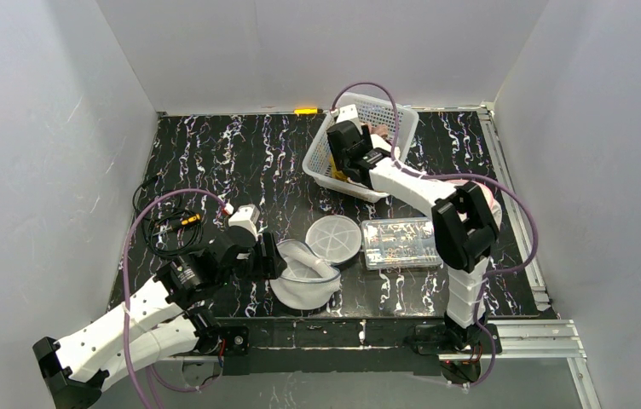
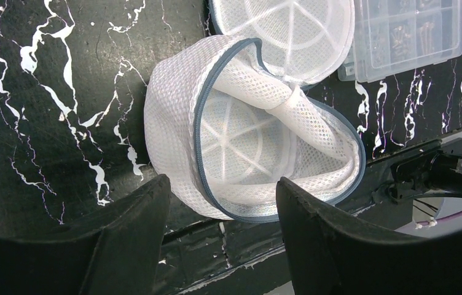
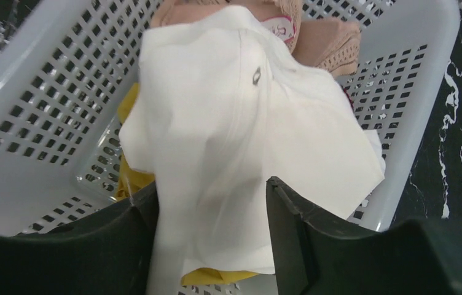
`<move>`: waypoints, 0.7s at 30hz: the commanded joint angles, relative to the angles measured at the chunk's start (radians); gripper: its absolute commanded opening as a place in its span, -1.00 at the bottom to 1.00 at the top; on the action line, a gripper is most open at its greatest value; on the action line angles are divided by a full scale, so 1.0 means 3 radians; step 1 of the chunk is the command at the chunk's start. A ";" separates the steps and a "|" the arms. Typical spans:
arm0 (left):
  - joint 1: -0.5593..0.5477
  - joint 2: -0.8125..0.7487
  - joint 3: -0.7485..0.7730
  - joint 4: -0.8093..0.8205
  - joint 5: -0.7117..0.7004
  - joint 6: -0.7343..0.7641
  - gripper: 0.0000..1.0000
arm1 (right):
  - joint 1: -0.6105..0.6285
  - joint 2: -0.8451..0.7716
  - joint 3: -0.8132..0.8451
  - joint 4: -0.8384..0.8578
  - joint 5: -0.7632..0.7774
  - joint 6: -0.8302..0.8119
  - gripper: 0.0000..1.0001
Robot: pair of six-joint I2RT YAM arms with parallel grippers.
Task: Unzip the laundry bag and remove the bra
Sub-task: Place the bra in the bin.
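At the table's (image 1: 215, 153) far edge a white garment (image 3: 241, 123), apparently the bra, lies in the basket (image 3: 44, 104) between the right gripper's (image 3: 211, 187) parted jaws, judged a drop-off. By the near edge the unzipped laundry bag (image 2: 167, 123) faces the left gripper's (image 2: 221, 181) open jaws.

Left arm (image 1: 104, 341): white link shells, black joints, small dark holes dotted along lower link. Right arm (image 1: 402, 183): same white shells, bulky black elbow joint. Left cable (image 1: 134, 243): purple, thin, one wide loop. Right cable (image 1: 532, 234): purple, long arc down the outer side. Left camera block (image 1: 245, 217): white, boxy, at wrist. Right camera block (image 1: 349, 112): white, same shape. Left tool (image 2: 222, 184): two broad matte-black fingers, tapered tips. Right tool (image 3: 210, 187): identical black fingers. Left base (image 1: 228, 341) and right base (image 1: 449, 336): black.
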 commanded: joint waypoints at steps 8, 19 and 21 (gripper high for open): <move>-0.0001 -0.0030 -0.0066 0.0016 -0.0036 -0.0001 0.23 | 0.0017 -0.0833 -0.0230 0.0159 -0.0514 0.0180 0.54; -0.0001 -0.0105 -0.0051 0.0015 -0.0127 0.0039 0.20 | -0.0734 -0.1007 -0.0949 0.1149 -0.2366 0.1024 -0.35; -0.0003 -0.0170 -0.0109 0.0071 -0.0135 0.0029 0.20 | -0.0810 -0.0883 -0.0967 0.1290 -0.2644 0.1138 -0.32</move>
